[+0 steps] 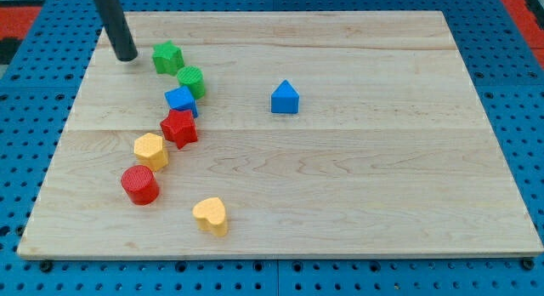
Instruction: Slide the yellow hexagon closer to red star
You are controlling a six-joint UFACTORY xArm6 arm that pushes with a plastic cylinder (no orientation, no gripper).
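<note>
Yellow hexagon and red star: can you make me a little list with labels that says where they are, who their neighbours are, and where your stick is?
yellow hexagon: view's left half, just below-left of the star, about touching it
red star: directly under the blue block
other neighbours: red cylinder below the hexagon; yellow heart lower right
my tip: view's top left, beside the green star, far from the hexagon

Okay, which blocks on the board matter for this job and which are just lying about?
For the job: yellow hexagon, red star, my tip.
Lying about: green star, green cylinder, blue block, blue triangle, red cylinder, yellow heart.
</note>
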